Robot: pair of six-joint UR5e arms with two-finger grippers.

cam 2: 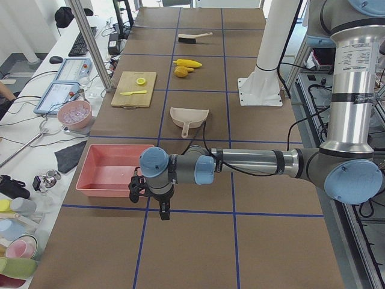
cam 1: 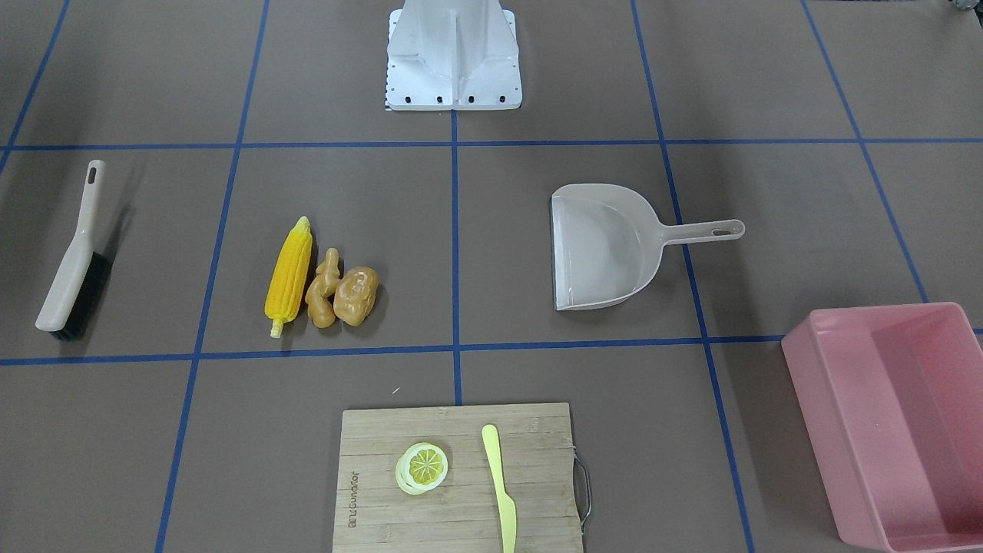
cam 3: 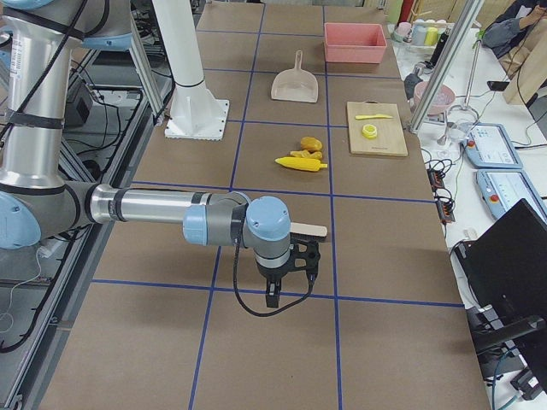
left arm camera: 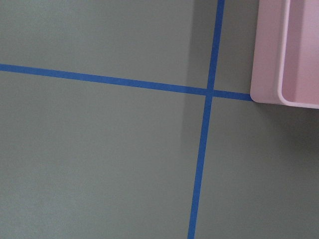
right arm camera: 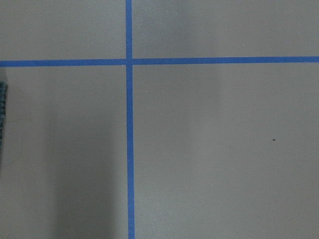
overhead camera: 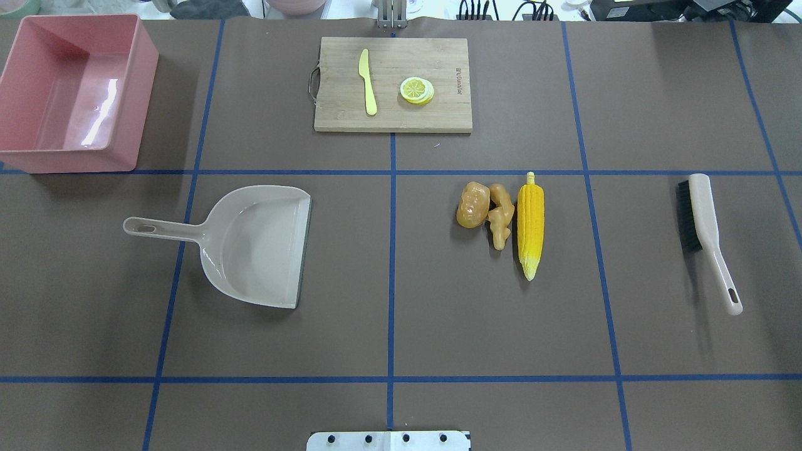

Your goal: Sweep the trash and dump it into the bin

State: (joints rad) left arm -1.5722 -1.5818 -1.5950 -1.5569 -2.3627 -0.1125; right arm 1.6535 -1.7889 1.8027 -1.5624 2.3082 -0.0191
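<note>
From the front-facing camera, the trash lies in a tight row on the robot's right half. The corn cob (cam 1: 289, 275), ginger root (cam 1: 323, 287) and potato lump (cam 1: 358, 294) sit just beside one another. The brush (cam 1: 73, 261) lies further out on that side. The dustpan (cam 1: 607, 246) rests on the robot's left half, its open lip facing the trash. The bin (cam 1: 898, 430) stands empty at the far left corner, so nothing has been swept yet.

My judgement is that the step in hand is fetching the tools. The right arm should take the brush by its beige handle. The left should take the dustpan by its stem and press the lip flat on the tabletop (overhead camera: 438, 300). One broad stroke should then carry all three pieces in together, since round toys may roll.

The overhead view shows a cutting board (overhead camera: 388, 106) on the far side, carrying a lemon slice (overhead camera: 416, 89) and a knife (overhead camera: 368, 81). The board has a burned-in mark near one edge, but it is too small to read with any confidence.

In the left side view, the left claw (cam 2: 137, 189) hangs beside the bin. I cannot tell whether it is released or clenched.

In the right side view, the right claw (cam 3: 303, 256) hovers near the brush. Its state cannot be judged either.

The wrist cameras show only blue tape (right arm camera: 129, 149), the bin's corner and a sliver of the brush's bristles.
</note>
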